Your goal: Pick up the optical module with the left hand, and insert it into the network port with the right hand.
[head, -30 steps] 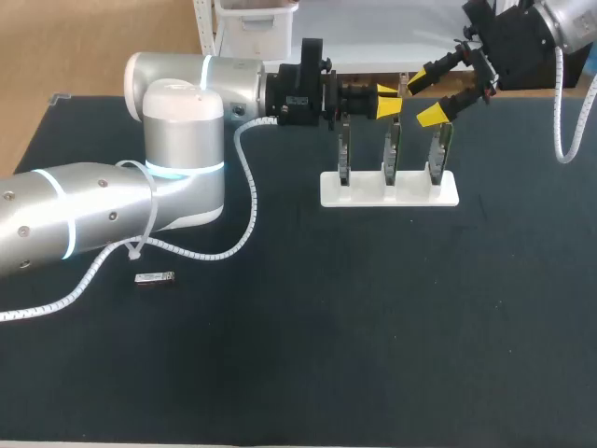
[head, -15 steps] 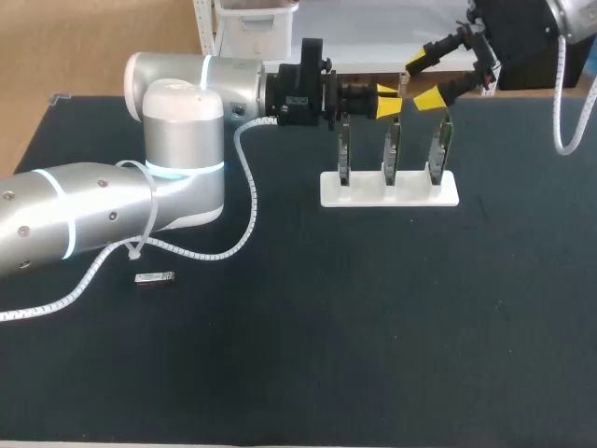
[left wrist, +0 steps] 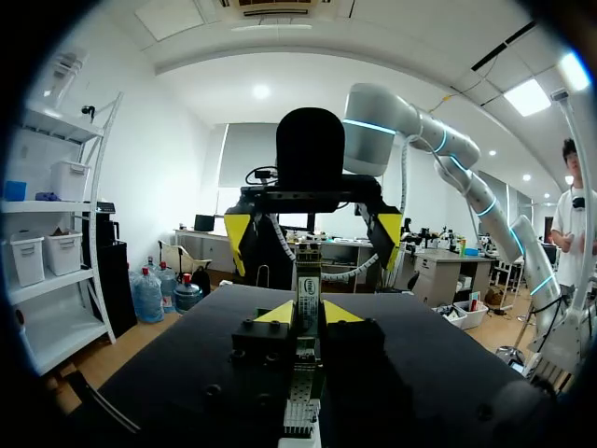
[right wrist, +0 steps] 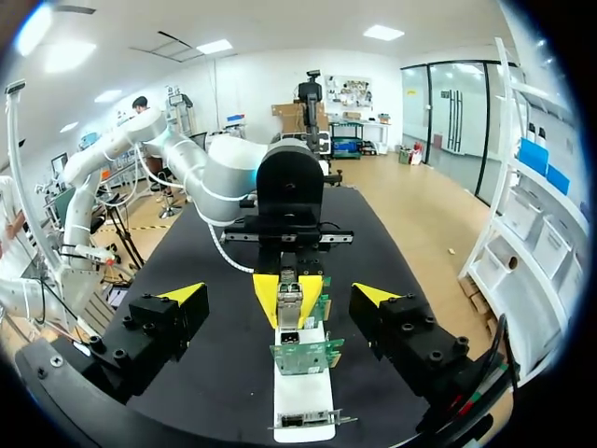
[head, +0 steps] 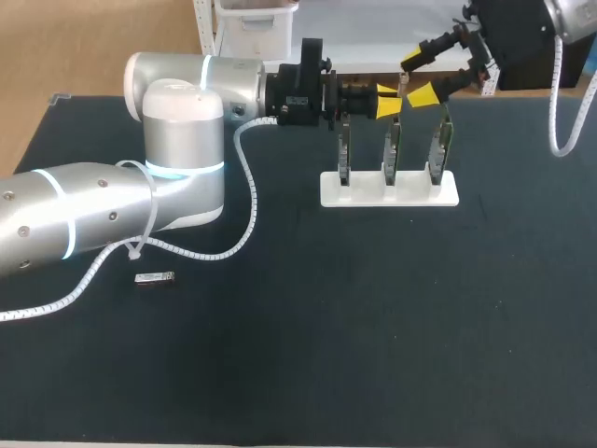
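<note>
My left gripper (head: 389, 101) is held level above the white rack (head: 389, 194), shut on a small silver optical module (left wrist: 306, 285) that sticks out past its yellow tips. My right gripper (head: 419, 79) hangs open at the back right, facing the left one, with its tips spread to either side of the module's end without touching it. In the right wrist view the module (right wrist: 289, 303) sits between the left gripper's tips (right wrist: 288, 285), centred in my right gripper (right wrist: 280, 297). Three green network cards (right wrist: 306, 355) stand upright in the rack below.
A second small module (head: 154, 278) lies on the black mat at the front left, near my left arm's cable. The rack's base (right wrist: 303, 406) lies directly under my right gripper.
My right gripper has moved up and to the left, closer to the module's end, staying open. The left arm has kept still.
</note>
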Tool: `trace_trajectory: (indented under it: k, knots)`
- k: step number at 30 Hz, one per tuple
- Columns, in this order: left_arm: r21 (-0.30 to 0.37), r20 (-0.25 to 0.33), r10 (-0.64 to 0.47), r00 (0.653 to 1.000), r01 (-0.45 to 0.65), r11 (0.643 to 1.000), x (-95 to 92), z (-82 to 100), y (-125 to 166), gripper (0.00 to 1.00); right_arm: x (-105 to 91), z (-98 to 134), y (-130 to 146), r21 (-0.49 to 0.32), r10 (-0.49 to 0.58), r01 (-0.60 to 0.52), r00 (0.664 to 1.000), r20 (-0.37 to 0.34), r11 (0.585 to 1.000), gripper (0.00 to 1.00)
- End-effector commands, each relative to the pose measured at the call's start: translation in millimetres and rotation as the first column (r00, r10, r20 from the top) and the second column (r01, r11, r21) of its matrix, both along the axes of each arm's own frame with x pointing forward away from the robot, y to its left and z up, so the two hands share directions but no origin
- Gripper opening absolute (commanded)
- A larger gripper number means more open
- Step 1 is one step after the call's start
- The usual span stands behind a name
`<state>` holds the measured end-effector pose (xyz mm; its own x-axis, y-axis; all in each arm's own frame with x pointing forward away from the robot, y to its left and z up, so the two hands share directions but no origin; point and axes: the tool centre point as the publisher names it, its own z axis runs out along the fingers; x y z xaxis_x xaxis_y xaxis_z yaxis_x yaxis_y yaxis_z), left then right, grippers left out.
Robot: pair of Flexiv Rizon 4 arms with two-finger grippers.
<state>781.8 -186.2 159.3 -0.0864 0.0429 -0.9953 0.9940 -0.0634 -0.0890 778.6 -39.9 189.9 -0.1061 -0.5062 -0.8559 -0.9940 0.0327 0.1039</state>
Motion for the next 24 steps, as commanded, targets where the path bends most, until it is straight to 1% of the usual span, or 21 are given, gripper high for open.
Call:
trace_trajectory:
  k: [1,12,13,14,15,16,24]
  knots:
    - [-0.001,0.002,0.007,1.0,-0.007,1.0,-2.3,-0.1,0.1,0.0,1.5,0.8,5.7,-0.012,-0.001,0.001,1.0,0.004,1.0,1.0]
    - [-0.001,0.002,0.007,1.0,-0.007,1.0,-2.3,-0.1,0.1,0.0,6.7,1.2,12.5,-0.032,0.006,-0.006,1.0,0.002,0.999,1.0]
    - [-0.001,0.002,0.007,1.0,-0.007,1.0,-2.3,-0.1,0.1,0.0,7.1,1.0,12.6,-0.035,0.005,-0.005,1.0,0.001,0.999,0.9]
    - [-0.001,0.002,0.007,1.0,-0.007,1.0,-2.3,-0.1,0.1,0.0,7.2,1.0,12.6,-0.038,0.004,-0.004,1.0,0.001,0.999,0.45]
    - [-0.001,0.002,0.007,1.0,-0.007,1.0,-2.3,-0.1,0.1,0.0,7.4,0.8,12.8,-0.041,0.002,-0.002,1.0,0.0,0.999,0.12]
    - [-0.001,0.002,0.007,1.0,-0.007,1.0,-2.3,-0.1,0.1,0.0,7.5,0.5,12.9,-0.043,0.002,-0.002,1.0,0.0,0.999,0.0]
    - [-0.001,0.002,0.007,1.0,-0.007,1.0,-2.3,-0.1,0.1,0.0,7.5,-0.4,13.2,-0.052,-0.003,0.003,1.0,0.0,0.999,0.0]
